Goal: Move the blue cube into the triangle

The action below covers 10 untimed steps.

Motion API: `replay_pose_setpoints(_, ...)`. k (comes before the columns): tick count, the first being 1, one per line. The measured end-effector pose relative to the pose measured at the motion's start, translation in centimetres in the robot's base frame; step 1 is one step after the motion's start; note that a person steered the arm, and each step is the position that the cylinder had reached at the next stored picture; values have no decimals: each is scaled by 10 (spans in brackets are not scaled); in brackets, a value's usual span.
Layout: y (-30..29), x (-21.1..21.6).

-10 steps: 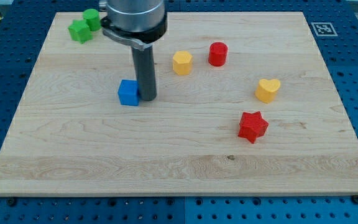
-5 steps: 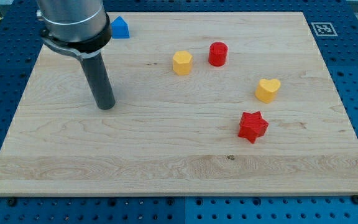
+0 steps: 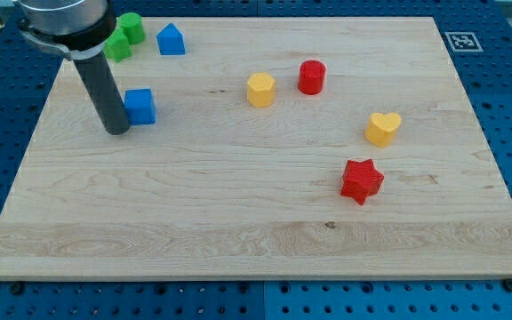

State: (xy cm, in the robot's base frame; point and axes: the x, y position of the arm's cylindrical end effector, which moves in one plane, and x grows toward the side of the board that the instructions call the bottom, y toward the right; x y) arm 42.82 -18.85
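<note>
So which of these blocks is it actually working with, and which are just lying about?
In the job: my tip, just left of the blue cube; the blue triangle-topped block.

Lying about: two green blocks, yellow hexagon block, red cylinder, yellow heart, red star.

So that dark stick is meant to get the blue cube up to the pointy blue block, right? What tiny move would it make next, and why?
Probably slide my tip a little toward the view's bottom and under the blue cube. My tip sits beside the cube's left face, so pushing from there would send it right, whereas the blue triangle block lies toward the view's top, slightly right.
</note>
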Motion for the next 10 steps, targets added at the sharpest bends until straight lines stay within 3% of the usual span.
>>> replay_pose_setpoints(4, 7, 19)
replay_pose_setpoints(6, 44, 5)
replay_pose_setpoints(9, 44, -44)
replay_pose_setpoints(10, 44, -33)
